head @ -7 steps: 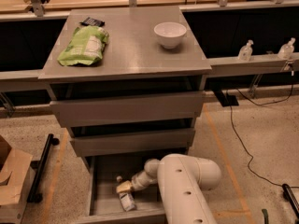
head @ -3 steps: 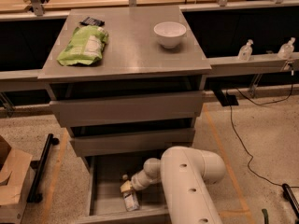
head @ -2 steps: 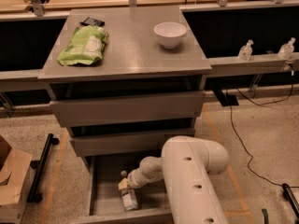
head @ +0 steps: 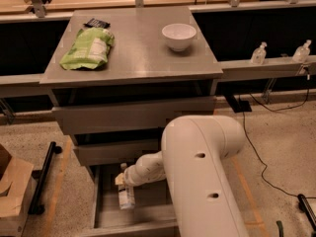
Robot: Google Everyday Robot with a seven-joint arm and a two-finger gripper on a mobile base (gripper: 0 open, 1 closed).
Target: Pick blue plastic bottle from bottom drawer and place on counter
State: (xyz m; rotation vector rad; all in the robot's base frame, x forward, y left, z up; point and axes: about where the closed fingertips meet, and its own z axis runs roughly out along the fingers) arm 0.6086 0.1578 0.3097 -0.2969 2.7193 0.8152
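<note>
– Light on my feed, pls?
– Warm, from overhead: the counter (head: pixel 143 58) lit bright w/ a soft sheen nr the bowl (head: pixel 178 35); gaps under it went almost black.
– I had the gripper (head: pixel 122 180) up above the bottom drawer (head: pixel 105 201), dim down there. The arm (head: pixel 197 177) caught light along its top.

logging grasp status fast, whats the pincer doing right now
pincer: up above the bottom drawer, right at the blue plastic bottle; closed, holding it

three drawers (head: pixel 133 115), two pump bottles (head: pixel 258 54), one bowl (head: pixel 178 36) – one gripper (head: pixel 122 180), above bottom drawer (head: pixel 148 204)
</note>
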